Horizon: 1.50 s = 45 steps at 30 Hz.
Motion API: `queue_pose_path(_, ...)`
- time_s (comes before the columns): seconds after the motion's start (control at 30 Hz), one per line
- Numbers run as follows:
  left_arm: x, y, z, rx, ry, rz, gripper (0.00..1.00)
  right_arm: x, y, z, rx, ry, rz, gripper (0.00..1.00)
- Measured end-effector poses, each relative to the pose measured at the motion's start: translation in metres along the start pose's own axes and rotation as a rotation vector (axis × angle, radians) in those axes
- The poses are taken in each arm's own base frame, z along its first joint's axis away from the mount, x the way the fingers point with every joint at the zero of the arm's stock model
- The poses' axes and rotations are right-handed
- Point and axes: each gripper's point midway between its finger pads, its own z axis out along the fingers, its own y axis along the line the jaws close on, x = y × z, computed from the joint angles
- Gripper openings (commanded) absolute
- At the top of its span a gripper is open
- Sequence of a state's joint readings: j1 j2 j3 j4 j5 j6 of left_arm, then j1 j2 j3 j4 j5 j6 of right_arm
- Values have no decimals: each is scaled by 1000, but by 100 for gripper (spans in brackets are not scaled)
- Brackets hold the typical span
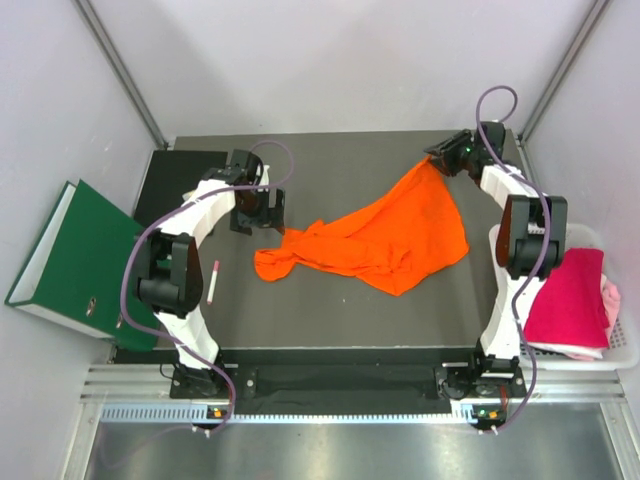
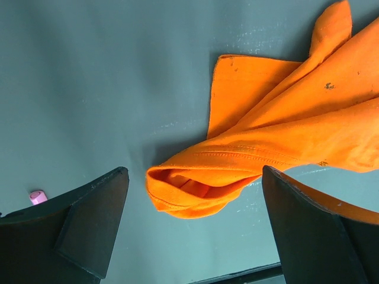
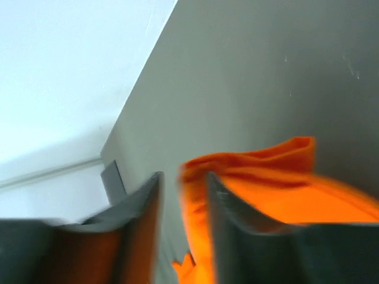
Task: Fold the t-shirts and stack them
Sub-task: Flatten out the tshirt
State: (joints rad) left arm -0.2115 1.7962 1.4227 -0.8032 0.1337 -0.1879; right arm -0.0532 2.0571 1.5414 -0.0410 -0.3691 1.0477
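- Orange t-shirt (image 1: 375,240): crumpled on table (image 1: 330,175); one corner being let go by right jaws, opposite end between left jaws.
- Left jaws: released, wide.
- Step: spreading flat; next likely needs left jaws closing there.

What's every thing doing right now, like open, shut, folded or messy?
orange t-shirt, unfolded, rumpled on the table, one corner being let go
magenta t-shirt, lying in the white basket
pale pink t-shirt, under the magenta one
green binder, shut
left jaws, wide open
right jaws, opening, letting go of the orange t-shirt
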Motion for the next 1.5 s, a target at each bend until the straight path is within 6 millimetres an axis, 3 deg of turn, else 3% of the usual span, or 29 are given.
queue_pose_path(0.03,0,0,0,0,1,0,99,-1,-1,6,-4,5,-20,70)
queue_pose_path(0.13,1,0,0,-1,3,0,99,4,-15,23,14,31,-54,81)
queue_pose_path(0.4,10,2,4,-4,26,-3,99,25,-51,21,85,72,-82,77)
queue_pose_path(0.7,12,-2,5,-1,33,8,99,27,-54,18,91,74,-79,73)
queue_pose_path(0.9,12,-2,5,-2,33,8,99,16,-31,18,69,68,-103,75)
queue_pose_path(0.97,12,-3,5,-1,33,9,99,4,-15,19,69,48,-159,79)
queue_pose_path(1.07,13,-4,5,0,34,13,99,-16,11,16,89,-4,-306,99)
queue_pose_path(1.13,14,-6,5,3,35,19,99,-17,24,12,113,-29,-415,100)
queue_pose_path(1.27,16,-15,6,16,39,50,99,14,23,4,178,4,-581,100)
queue_pose_path(1.4,23,-35,7,43,49,117,99,62,-14,-12,253,116,-646,100)
queue_pose_path(1.5,31,-55,8,74,61,174,99,81,-50,-25,318,182,-640,100)
